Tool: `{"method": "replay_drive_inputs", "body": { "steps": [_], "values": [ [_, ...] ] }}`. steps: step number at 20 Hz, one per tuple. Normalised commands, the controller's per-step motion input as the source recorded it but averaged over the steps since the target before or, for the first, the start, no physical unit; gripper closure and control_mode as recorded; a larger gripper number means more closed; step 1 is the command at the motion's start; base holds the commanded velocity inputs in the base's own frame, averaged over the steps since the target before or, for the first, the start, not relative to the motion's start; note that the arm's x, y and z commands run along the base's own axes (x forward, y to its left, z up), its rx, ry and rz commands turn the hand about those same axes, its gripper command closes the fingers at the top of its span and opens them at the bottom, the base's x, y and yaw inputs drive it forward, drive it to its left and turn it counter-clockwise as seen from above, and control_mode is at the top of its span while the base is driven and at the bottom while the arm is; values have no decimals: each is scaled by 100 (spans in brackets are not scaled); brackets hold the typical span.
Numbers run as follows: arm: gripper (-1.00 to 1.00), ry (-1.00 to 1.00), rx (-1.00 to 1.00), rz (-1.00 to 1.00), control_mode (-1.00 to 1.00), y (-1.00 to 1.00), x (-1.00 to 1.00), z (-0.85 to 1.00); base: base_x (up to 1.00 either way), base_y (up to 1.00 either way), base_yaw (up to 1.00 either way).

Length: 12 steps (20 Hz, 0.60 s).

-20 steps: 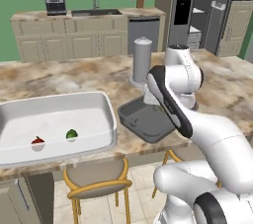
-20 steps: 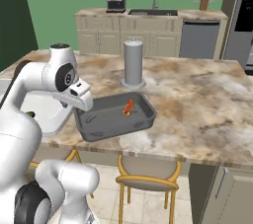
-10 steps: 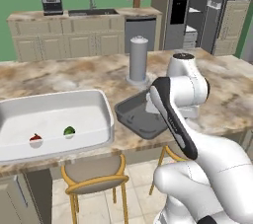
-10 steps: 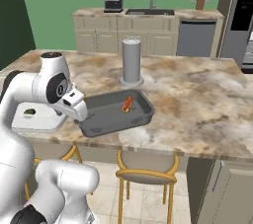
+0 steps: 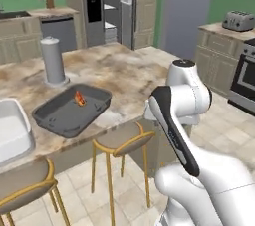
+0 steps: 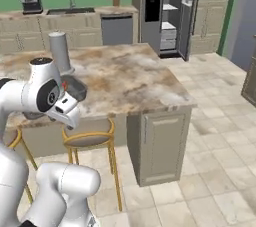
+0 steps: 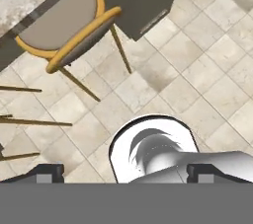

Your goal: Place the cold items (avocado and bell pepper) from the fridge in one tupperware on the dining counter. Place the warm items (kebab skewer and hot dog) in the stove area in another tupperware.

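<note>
The tool (image 7: 123, 173) points down at the tiled floor (image 7: 197, 70), and its two dark fingertips (image 7: 47, 172) stand far apart at the lower edge of the hand view — the jaws are wide and hold nothing. Ahead of the tool, a stool (image 7: 64, 25) with a yellow frame and a grey seat stands against the edge of the bench (image 5: 124, 70), the long island with the marbled stone top. On this bench, up and to the side of the tool, lies the dark grey tupperware (image 5: 60, 118); a small orange-red item (image 5: 79, 98) lies inside it, too small to name with certainty. Just beyond this tray stands a grey cylinder (image 5: 53, 60). The white tupperware (image 5: 12, 135) sits beside the tray at the picture's edge, partly cut off. Far behind the bench the fridge (image 6: 167, 11) stands with its door open — white shelves show inside.
</note>
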Motion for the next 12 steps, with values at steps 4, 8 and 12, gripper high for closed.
{"method": "replay_drive_inputs", "body": {
  "steps": [4,8,12],
  "values": [
    [-100,0,0,0,100,0,0,0,0,-88,-75],
    [-100,0,0,0,100,0,0,0,0,-69,-80],
    [-100,0,0,0,100,0,0,0,10,-72,-75]
  ]
}}
